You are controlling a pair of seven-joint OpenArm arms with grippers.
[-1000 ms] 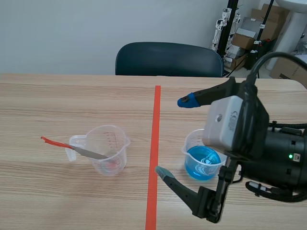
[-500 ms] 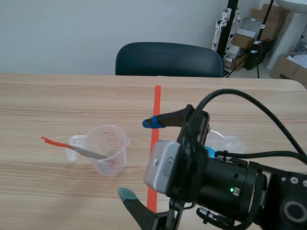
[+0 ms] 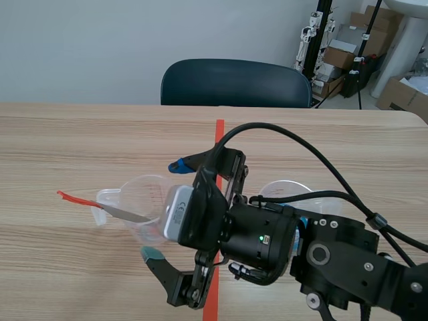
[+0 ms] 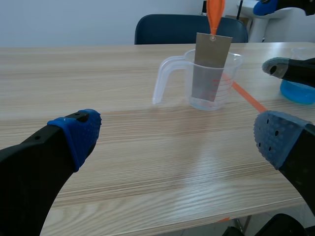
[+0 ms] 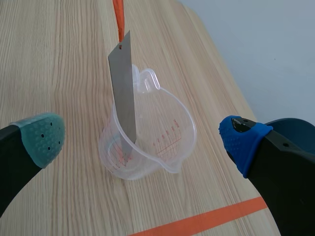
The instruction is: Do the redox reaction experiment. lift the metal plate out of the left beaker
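Plainly the risk lies with the clear left beaker point(image 5: 172, 132). It is light plastic and looks nearly empty, so a finger brushing its rim could tip or slide it, and so could a plate pulled out at a slant and dragging on the wall. A pinch taken poorly on the smooth metal plate point(image 5: 123, 93) might also slip and drop it back into the beaker.

The plate stands slanted in the beaker, with its lower end near the bottom. Its upper half rises above the rim on the handle side, and an orange-red strip point(image 5: 118, 17) is fixed at its top.

The right gripper point(image 5: 140, 139) is spread wide and holds nothing. The beaker sits between its two pads, with the plate nearer the grey-green pad point(image 5: 39, 137) than the blue one. Whether the pads are level with the rim I cannot tell.

The left gripper point(image 4: 178, 135) is equally wide and empty, and sits well short of the beaker.
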